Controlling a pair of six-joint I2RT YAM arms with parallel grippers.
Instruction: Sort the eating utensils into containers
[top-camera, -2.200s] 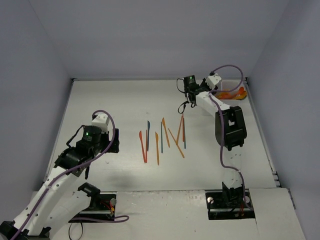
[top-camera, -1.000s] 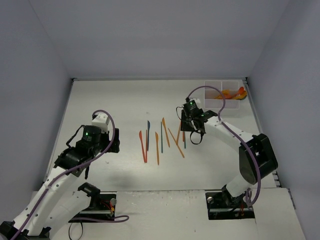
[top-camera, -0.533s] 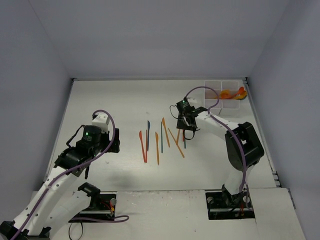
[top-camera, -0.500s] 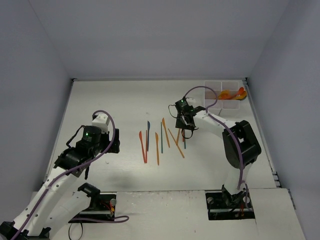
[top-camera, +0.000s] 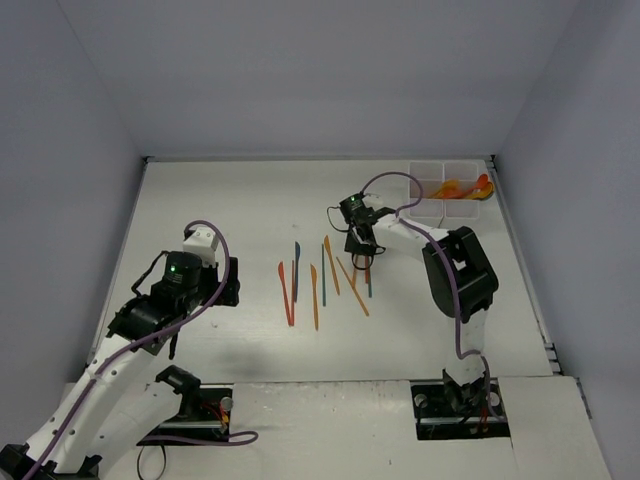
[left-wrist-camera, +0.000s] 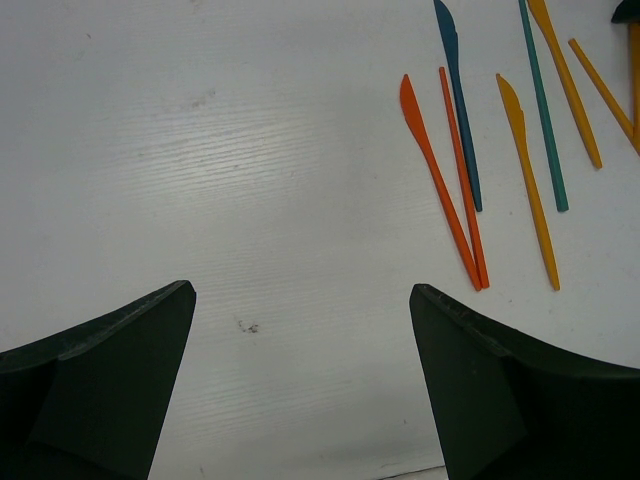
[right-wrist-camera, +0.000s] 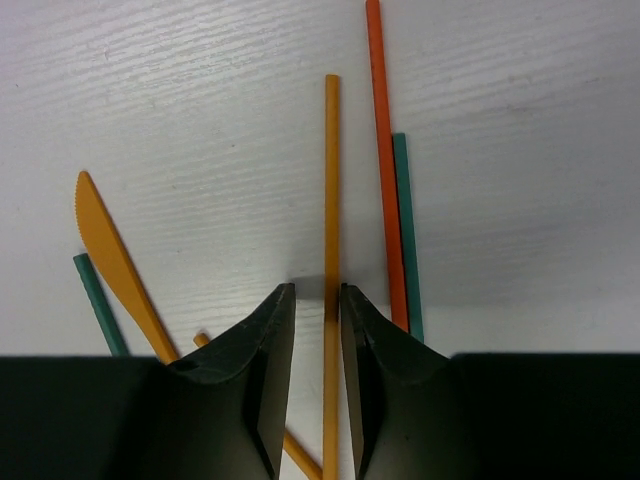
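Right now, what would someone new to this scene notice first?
A fan of orange, red and teal utensils lies mid-table. The right pincer straddles one orange handle at the fan's right side, jaws close on either side. In the far right corner, a white tray holds orange pieces.

Bare table (top-camera: 220, 200) lay open left of the utensils (top-camera: 314, 290); a red handle (right-wrist-camera: 383, 150) just right of the orange handle (right-wrist-camera: 330, 180) left only a narrow gap.
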